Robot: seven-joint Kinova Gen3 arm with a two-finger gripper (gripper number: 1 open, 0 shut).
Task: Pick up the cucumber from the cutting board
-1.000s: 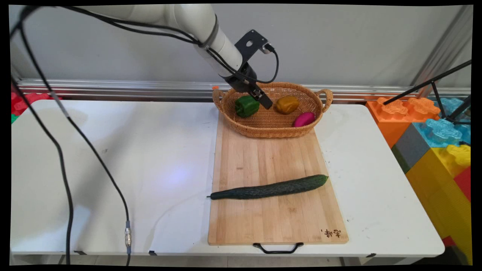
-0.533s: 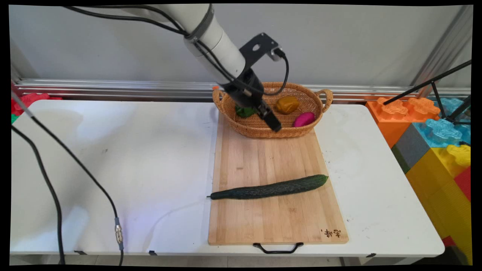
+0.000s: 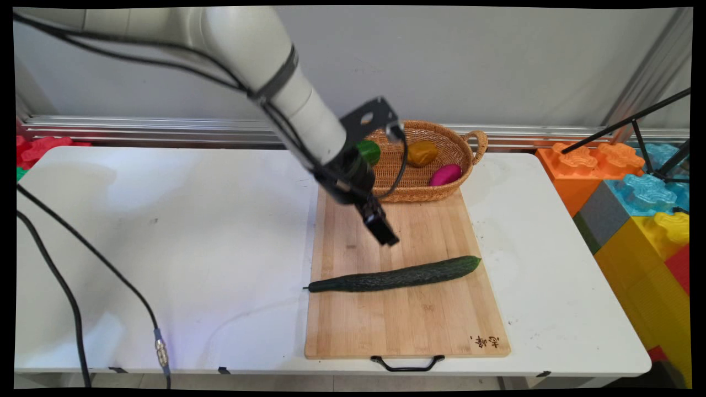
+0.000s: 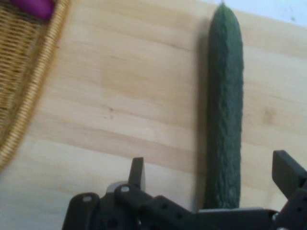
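Gripper (image 4: 211, 175), fingers spread wide, hovers over bare cutting board (image 3: 353, 325) between basket (image 3: 441, 192) and cucumber (image 3: 394, 277)

Pale, smooth wooden board (image 3: 408, 325); woven wicker basket (image 3: 436, 190); rough, bumpy dark-green cucumber (image 3: 394, 277); matt black gripper (image 4: 211, 179).
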